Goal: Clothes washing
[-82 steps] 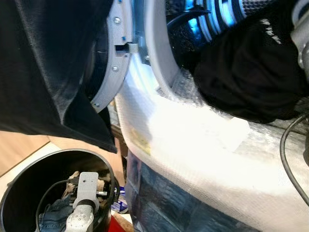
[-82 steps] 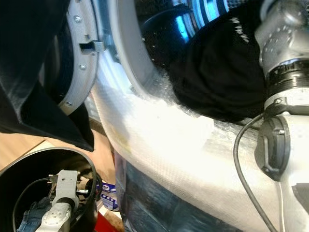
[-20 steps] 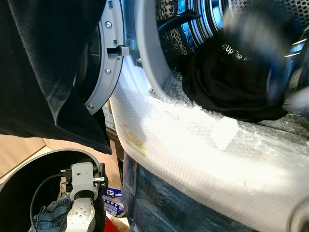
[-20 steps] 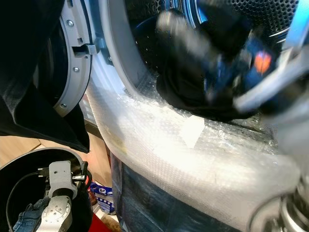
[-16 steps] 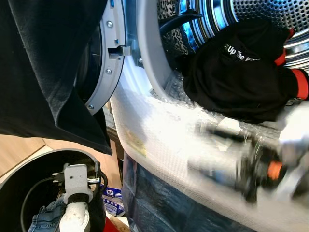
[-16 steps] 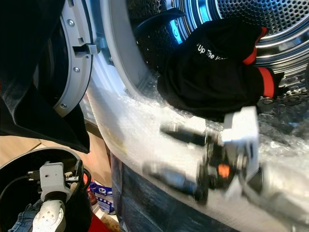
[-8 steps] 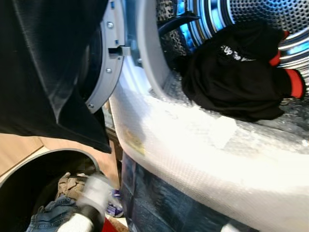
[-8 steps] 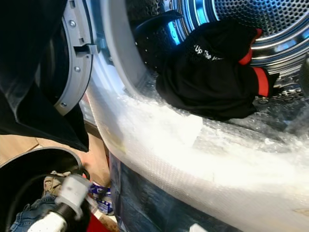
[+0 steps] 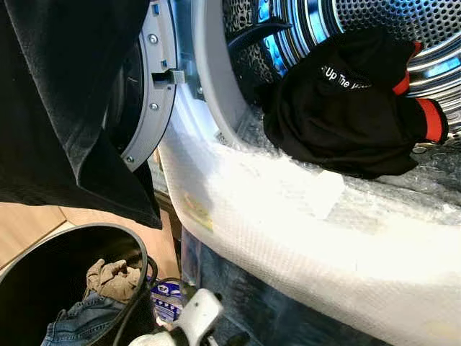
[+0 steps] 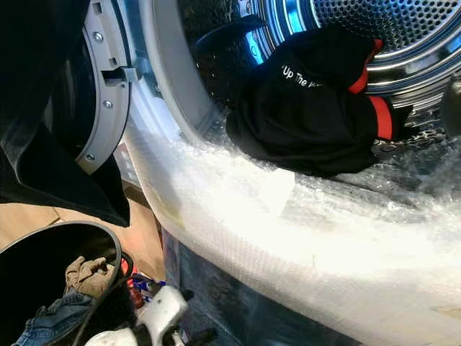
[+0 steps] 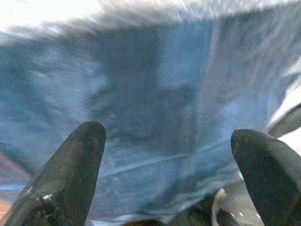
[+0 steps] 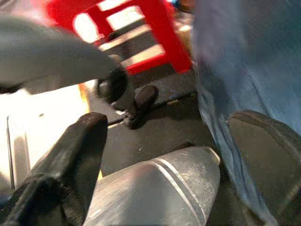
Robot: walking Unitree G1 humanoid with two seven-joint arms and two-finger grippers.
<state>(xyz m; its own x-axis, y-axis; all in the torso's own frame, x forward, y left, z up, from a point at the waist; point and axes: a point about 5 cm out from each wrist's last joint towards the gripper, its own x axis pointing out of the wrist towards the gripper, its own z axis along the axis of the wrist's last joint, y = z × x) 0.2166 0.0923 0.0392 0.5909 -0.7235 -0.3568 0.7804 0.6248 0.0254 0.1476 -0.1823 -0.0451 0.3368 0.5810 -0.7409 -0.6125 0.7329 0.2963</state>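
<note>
A black garment with red cuffs (image 9: pixel 346 108) lies at the mouth of the washing machine drum (image 9: pixel 403 21), partly over the bubble-wrapped rim (image 9: pixel 288 216). No gripper touches it. My left arm's wrist (image 9: pixel 191 321) sits low, between the black bin (image 9: pixel 29 288) and the machine front. My left gripper (image 11: pixel 169 136) is open, facing the blue wrapped front panel. My right gripper (image 12: pixel 174 125) is open too, hanging low near the floor beside a silver limb. Blue jeans (image 9: pixel 83 317) and a beige cloth (image 9: pixel 115 277) lie in the bin.
The machine door (image 9: pixel 148 94) stands open at the left with a dark cloth (image 9: pixel 65 108) draped over it. A red stool (image 12: pixel 141 28) stands on the floor. A blue packet (image 9: pixel 167 297) lies beside the bin. Wooden floor (image 9: pixel 21 227) lies left.
My right arm has let go of the black garment in the drum and dropped out of the head views. My left wrist has left the bin and swung toward the machine front.
</note>
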